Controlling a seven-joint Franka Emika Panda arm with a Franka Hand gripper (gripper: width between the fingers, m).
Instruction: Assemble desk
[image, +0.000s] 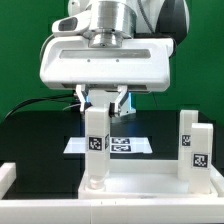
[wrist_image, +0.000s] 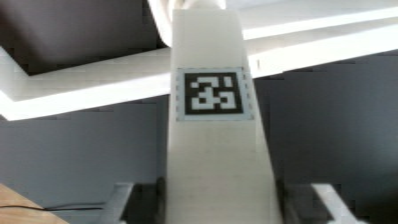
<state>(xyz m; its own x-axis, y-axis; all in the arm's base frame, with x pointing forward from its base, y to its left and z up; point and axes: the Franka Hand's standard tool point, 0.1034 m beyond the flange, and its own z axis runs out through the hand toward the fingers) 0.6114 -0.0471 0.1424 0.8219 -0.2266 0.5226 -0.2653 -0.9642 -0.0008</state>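
A white desk leg (image: 96, 145) with a black-and-white tag is held upright just above the left part of the white desk panel (image: 140, 182). My gripper (image: 102, 100) comes down from above and is shut on the leg's upper end. In the wrist view the leg (wrist_image: 217, 130) runs straight out between my fingers (wrist_image: 143, 200), and its tag faces the camera. The gripper (wrist_image: 222, 205) has the leg centred in it. The panel (wrist_image: 107, 92) lies beyond the leg's far end. Two more tagged legs (image: 187, 135) (image: 198, 152) stand upright on the panel at the exterior view's right.
The marker board (image: 128, 147) lies flat on the black table behind the held leg. A low white rim (image: 8, 176) runs along the exterior view's left. A green backdrop closes the scene behind the arm.
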